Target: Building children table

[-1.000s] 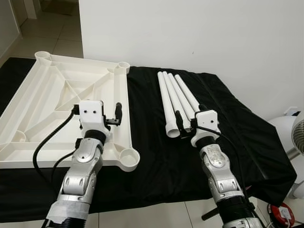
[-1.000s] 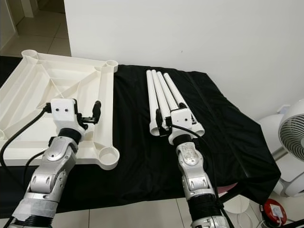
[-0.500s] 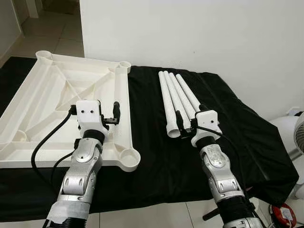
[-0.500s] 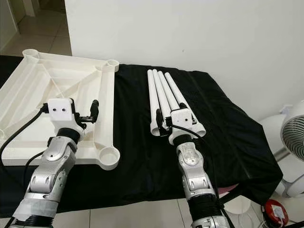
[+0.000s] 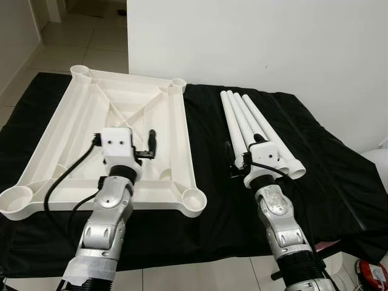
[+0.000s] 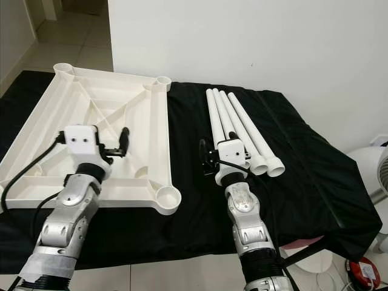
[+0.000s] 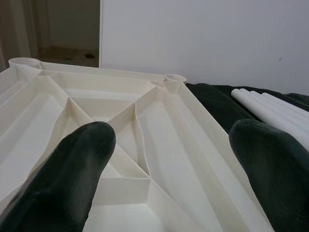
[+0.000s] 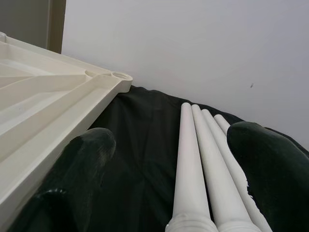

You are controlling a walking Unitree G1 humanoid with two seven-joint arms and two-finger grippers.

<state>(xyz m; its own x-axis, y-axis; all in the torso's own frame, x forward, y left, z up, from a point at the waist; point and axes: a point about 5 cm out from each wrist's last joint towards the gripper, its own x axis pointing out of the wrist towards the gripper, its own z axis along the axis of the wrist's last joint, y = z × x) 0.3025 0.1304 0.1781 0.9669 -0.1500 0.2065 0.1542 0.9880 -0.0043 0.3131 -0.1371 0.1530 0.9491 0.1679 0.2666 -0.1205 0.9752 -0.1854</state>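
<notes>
Your tabletop lies underside up on the black cloth, with 4 legs bundled beside it on the right. Your right gripper hovers spread over the legs' near ends; your left gripper hangs spread above the tabletop's ribs. The legs look light, stiff and slick, so pinch 1 mid-shaft and aim it at the corner socket.
</notes>
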